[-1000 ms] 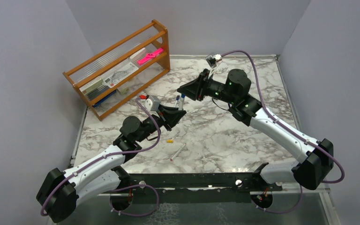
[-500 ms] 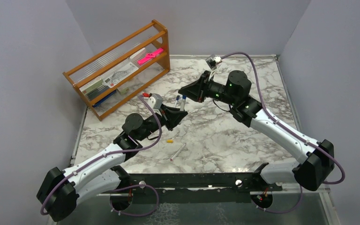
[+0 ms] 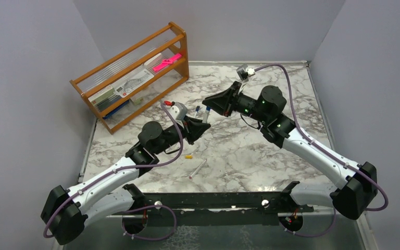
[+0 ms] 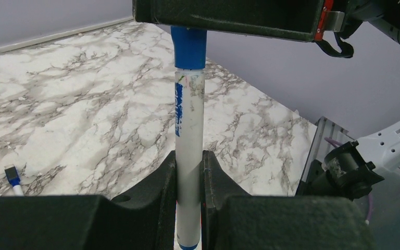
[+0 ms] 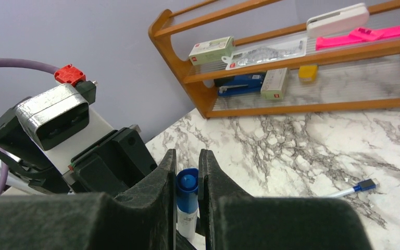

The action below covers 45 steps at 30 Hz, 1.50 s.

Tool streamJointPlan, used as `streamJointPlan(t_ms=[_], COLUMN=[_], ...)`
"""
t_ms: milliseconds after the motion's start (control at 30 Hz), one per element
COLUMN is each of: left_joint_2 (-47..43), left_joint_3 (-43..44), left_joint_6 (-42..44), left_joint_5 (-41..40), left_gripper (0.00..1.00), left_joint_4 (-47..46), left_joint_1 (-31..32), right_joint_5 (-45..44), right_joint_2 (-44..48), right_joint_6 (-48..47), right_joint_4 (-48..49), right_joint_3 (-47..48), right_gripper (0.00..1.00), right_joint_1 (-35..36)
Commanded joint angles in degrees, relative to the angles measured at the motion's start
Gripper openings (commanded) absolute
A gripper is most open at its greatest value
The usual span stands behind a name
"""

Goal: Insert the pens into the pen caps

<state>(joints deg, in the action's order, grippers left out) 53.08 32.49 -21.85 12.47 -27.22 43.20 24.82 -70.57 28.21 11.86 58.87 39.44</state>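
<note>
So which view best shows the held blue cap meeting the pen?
Left wrist: the blue cap and the pen appear side-on, their join in full view. Right wrist sees the cap end-on, hiding the join. Top external shows only a tiny blue speck.

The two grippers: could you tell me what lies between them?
A white pen with its blue cap, gripped by both; the left wrist view shows it.

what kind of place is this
Probably a robot lab test cell, not an office: a marble-patterned table boxed in by plain grey walls, the left arm and right arm mounted at its near edge, and a wooden rack of stationery.
</note>
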Motion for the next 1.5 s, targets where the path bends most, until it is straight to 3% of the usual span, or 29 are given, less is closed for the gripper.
streamJointPlan(t_ms=[0, 933, 1067, 1233, 1467], left_joint_2=[0.2, 4.8, 5.1, 4.0, -1.0], left_joint_3=[8.6, 18.9, 18.3, 14.2, 1.8], left_joint_6=[2.1, 6.5, 6.8, 7.0, 1.6], left_joint_5=[-6.7, -6.7, -4.5, -1.2, -1.3], left_gripper=[0.00, 0.00, 0.00, 0.00, 0.00], left_joint_4=[-13.2, -16.8, -16.3, -8.6, -6.8], left_joint_1=[-1.2, -1.2, -1.2, -1.2, -1.2], right_joint_5=[6.2, 1.9, 0.6, -4.6, -15.9], right_joint_2=[-0.7, 0.3, 1.6, 3.1, 7.7], right_joint_6=[0.2, 1.6, 1.4, 2.1, 2.5], right_joint_4=[-10.2, -7.5, -7.8, -8.1, -5.8], right_joint_3=[-5.7, -22.4, -21.5, -16.3, -10.9], right_gripper=[0.01, 0.01, 0.01, 0.02, 0.40], right_joint_1=[4.2, 7.6, 7.6, 7.6, 7.6])
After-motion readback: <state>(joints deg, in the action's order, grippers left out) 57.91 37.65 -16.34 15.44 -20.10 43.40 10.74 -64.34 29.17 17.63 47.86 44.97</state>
